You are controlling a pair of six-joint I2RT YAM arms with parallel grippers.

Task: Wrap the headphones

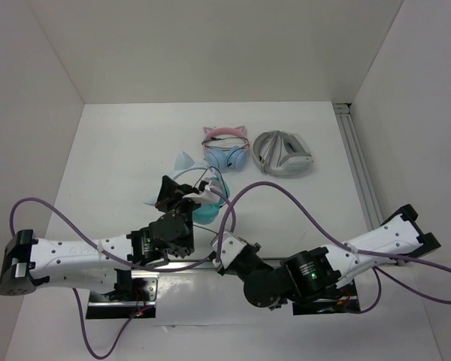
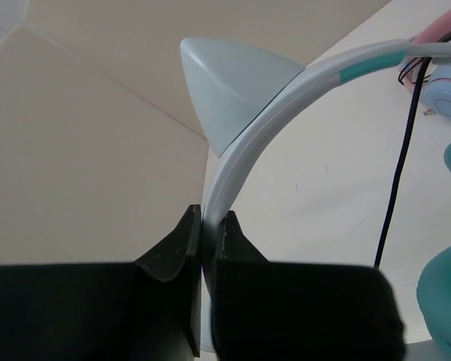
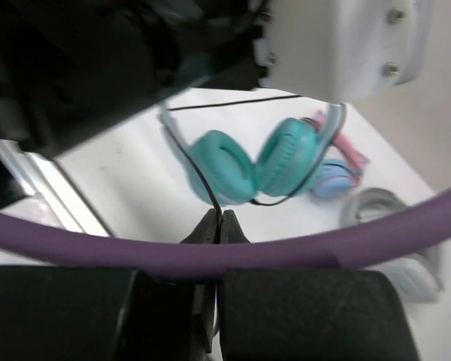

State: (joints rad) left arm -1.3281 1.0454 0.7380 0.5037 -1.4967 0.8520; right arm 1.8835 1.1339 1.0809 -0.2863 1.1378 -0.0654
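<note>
Left jaws clamping headphones (image 2: 233, 169) by smooth curved band, right jaws pinching thin cable (image 3: 201, 183)

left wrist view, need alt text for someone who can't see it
The left claw is shut on the headphones at the white headband, just below a pointed cat ear. At right are its thin black cable and a teal ear cup.

Bright, even overhead light washes the white desk (image 1: 120, 150), leaving only faint, soft shadows. The left wrist view looks warm and cream-tinted, sharp on the headphones (image 2: 248, 143). The right wrist view is softer, and the purple cable (image 3: 98, 244) close to the lens blurs.
</note>
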